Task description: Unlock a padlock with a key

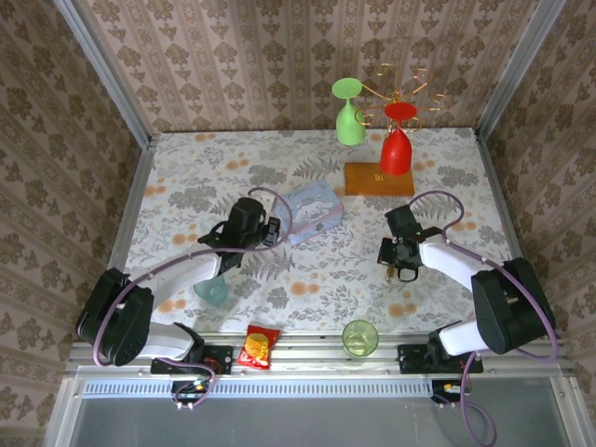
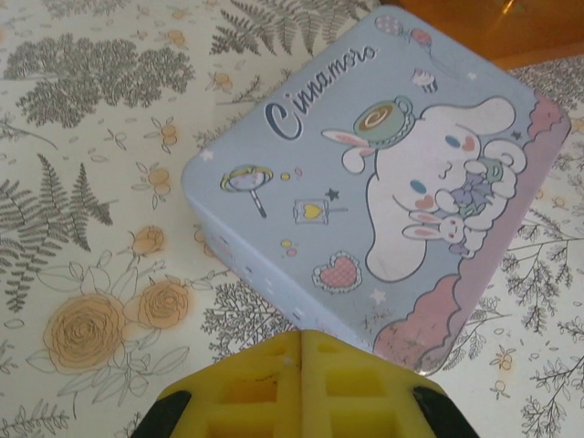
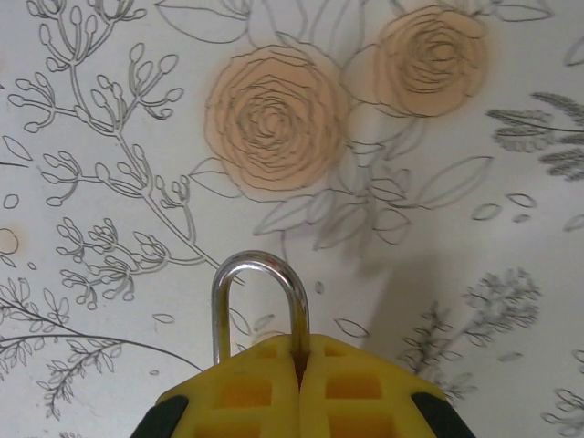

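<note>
The padlock (image 3: 260, 260) was gripped in the closed right hand (image 3: 299, 360), shackle jutting forward over the tabletop (image 3: 511, 274). The left hand (image 2: 299, 347), shut and empty, was seen well apart, facing a blue tin (image 2: 274, 210).

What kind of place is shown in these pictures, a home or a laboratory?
Probably a staged robot test booth, not a real home: beige damask wallpaper panels in a silvery metal frame enclose a flower-printed table with two robot arms bolted at its near edge.
</note>
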